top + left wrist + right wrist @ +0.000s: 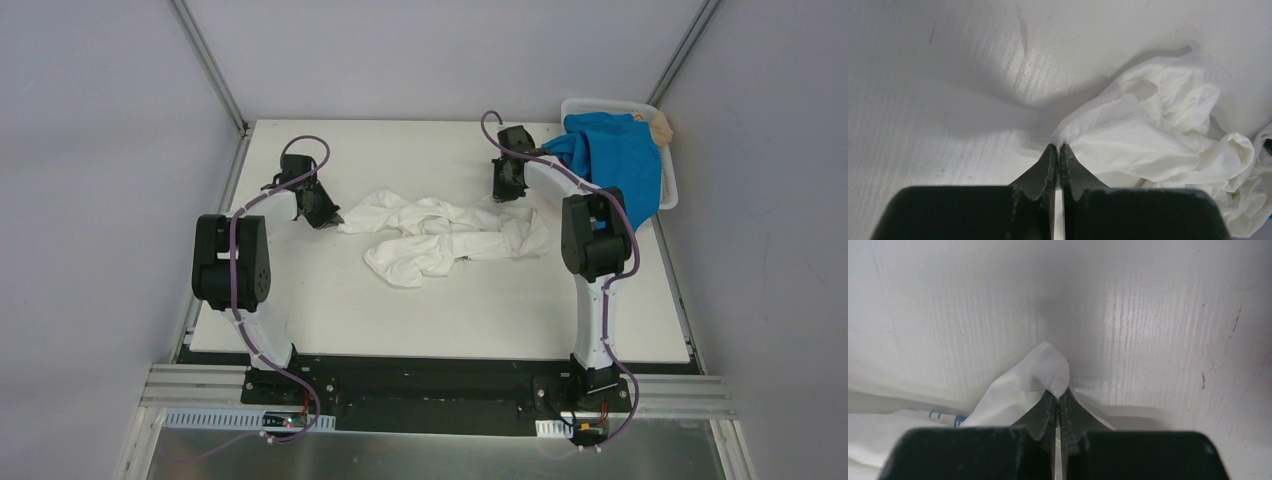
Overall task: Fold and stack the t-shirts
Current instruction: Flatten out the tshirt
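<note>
Left end effector (1058, 149) and right end effector (1057, 396) are each pinching a thin white t-shirt (1148, 135) edge; cloth is probably risking slipping free during spreading.

We see a white tee (445, 235) mid-table, w/ a bit of blue print (945, 416) at 8 o'clock in the right wrist view. At 2 o'clock on the table (400, 310), which is white w/ faint dark scuffs, a bright blue tee (620, 165) drapes over a white basket (603, 101), w/ a tan tee (660, 125) beside it. The left gripper (1058, 148) & right gripper (1058, 395) are black. The cables (305, 140) are purple and the walls (100, 150) grey.
</note>
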Robot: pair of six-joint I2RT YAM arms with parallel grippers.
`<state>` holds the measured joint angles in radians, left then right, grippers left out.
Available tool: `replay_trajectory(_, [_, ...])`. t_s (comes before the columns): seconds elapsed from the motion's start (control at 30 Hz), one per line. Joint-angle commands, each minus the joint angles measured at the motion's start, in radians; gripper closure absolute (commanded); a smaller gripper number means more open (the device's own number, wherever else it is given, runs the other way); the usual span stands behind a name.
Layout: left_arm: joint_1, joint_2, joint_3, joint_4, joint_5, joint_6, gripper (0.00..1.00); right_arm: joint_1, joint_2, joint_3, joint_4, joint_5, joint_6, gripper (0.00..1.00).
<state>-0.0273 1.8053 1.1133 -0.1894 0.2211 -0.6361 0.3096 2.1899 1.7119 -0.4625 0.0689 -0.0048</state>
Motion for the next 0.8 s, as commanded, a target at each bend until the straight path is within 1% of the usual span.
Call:
replay_trajectory(0.0, [-0.010,-0.091,-0.001,0.012,-0.047,0.012,1.00,0.001,-0.045,0.031,-0.003,0.035,0.003,1.00])
replay_trajectory(0.07, [-0.013,-0.131,-0.001,0.011,-0.079,0.014,1.00,0.002,-0.105,0.004,0.028,0.043,0.003,1.00])
replay_trajectory(0.17, [-0.018,-0.214,-0.010,0.012,-0.139,0.015,1.00,0.003,-0.240,-0.077,0.094,0.065,0.003,1.00])
replay_trajectory(0.23, [-0.027,-0.290,-0.020,0.012,-0.203,0.010,1.00,0.002,-0.346,-0.153,0.147,0.094,0.003,1.00])
replay_trajectory(0.27, [-0.034,-0.325,-0.020,0.012,-0.267,0.012,1.00,0.002,-0.421,-0.187,0.167,0.109,0.028,1.00])
replay_trajectory(0.4, [-0.043,-0.483,-0.021,0.010,-0.373,0.007,1.00,0.003,-0.628,-0.277,0.186,0.158,0.031,1.00])
replay_trajectory(0.57, [-0.046,-0.694,0.016,-0.015,-0.468,0.028,1.00,0.005,-0.851,-0.323,0.181,0.111,0.045,1.00])
replay_trajectory(0.77, [-0.046,-0.859,0.134,-0.072,-0.495,0.081,1.00,0.005,-1.076,-0.316,0.198,0.053,0.060,1.00])
